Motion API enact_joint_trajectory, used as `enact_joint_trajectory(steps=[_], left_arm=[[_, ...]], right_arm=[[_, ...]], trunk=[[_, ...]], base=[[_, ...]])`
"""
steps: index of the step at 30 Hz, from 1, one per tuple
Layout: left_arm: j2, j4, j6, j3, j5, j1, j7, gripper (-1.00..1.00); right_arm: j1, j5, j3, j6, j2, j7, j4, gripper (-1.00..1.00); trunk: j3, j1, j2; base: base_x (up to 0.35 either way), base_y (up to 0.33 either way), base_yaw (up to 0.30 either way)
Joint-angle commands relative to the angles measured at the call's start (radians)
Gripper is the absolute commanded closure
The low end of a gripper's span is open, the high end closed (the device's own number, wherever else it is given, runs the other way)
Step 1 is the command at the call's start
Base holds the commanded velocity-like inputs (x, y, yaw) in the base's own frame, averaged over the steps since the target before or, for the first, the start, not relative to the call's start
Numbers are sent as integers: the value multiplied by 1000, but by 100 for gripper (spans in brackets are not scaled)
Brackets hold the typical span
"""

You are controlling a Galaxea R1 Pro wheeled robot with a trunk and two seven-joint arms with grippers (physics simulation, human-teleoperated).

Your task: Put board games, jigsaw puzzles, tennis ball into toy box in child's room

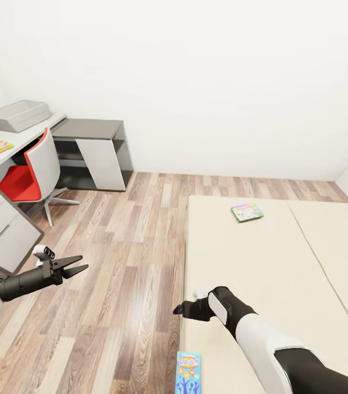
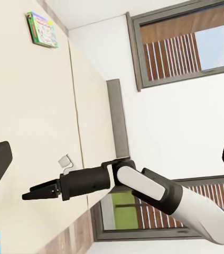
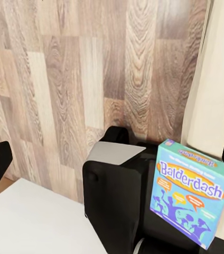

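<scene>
Left end effector (image 1: 81, 264) spreading above floor | right end effector (image 1: 178, 310) open | blue board game (image 1: 188, 373) lying on bed (image 1: 261, 273) near edge

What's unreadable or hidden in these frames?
- Blue board game: head view, cut off by the bottom edge.
- Green-bordered board game: print too small, head view.
- Toy box contents: hidden by its walls.
- Right gripper: head view, open or shut unclear.
</scene>
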Motion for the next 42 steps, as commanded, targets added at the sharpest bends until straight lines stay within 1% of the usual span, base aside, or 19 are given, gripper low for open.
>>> enact_joint_trajectory(steps=[1,42], left_arm=[[0,0,11,0,0,0,-4,-100],[2,0,11,1,0,0,-4,-100]], right_arm=[[0,-5,1,5,0,-1,-1,-100],[0,-3,1,3,0,-3,0,-100]], trunk=[[0,1,-2],[68,1,-2]], base=[[0,0,0],[0,0,0]])
